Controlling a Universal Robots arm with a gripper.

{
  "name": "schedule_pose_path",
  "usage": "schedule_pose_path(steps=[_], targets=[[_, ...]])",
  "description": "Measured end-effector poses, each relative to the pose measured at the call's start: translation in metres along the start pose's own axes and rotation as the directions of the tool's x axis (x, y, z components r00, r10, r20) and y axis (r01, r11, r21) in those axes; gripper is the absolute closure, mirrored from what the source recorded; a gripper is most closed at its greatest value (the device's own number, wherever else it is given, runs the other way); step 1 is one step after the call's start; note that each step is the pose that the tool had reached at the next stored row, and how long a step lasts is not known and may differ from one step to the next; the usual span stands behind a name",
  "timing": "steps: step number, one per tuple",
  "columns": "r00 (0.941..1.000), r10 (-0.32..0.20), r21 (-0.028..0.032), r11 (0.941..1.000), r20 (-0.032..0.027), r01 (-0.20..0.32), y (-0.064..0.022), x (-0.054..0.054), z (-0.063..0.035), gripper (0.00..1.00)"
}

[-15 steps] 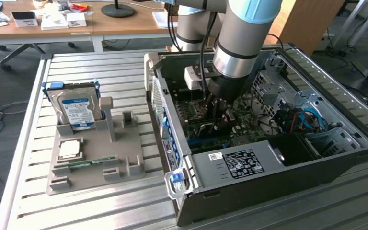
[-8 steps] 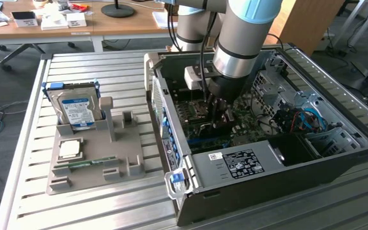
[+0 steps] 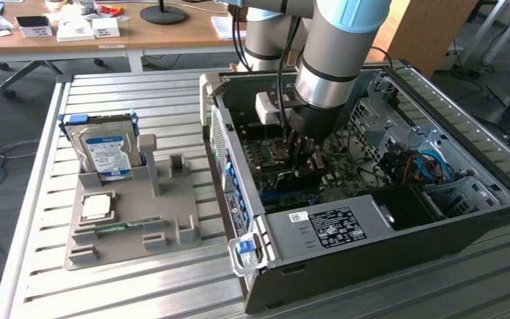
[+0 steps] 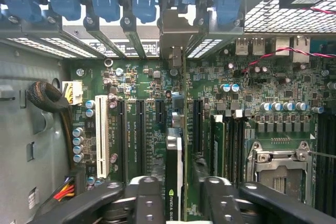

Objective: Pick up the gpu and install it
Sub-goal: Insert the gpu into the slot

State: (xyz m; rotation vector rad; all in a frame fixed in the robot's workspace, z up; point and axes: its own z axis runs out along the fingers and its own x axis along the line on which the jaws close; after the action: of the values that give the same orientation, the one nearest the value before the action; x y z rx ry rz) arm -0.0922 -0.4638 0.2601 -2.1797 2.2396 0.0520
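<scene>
Black two-fingered gripper [image 4: 176, 198] sits closest to the wrist camera, jaws narrow, straddling the gpu [image 4: 174, 171], a thin dark circuit card seen edge-on with a green logo strip, standing upright over the green motherboard [image 4: 136, 108] in line with a black expansion slot. A gap shows between the card and the right finger; a firm grip can't be confirmed. Exterior view: grey-and-blue robot arm [image 3: 331, 60] reaches down into the open black computer case [image 3: 370, 219] on the slatted metal table [image 3: 149, 279]. Judgement: card is light, stiff, fragile; hold by flat faces near top edge, avoiding the fan.
</scene>
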Motion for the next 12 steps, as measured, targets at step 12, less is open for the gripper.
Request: schedule_pose_path(steps=[12], targets=[[1.0, 0.004, 0.0, 1.0, 0.0, -0.004, 0.0, 0.0, 0.0, 0.74]])
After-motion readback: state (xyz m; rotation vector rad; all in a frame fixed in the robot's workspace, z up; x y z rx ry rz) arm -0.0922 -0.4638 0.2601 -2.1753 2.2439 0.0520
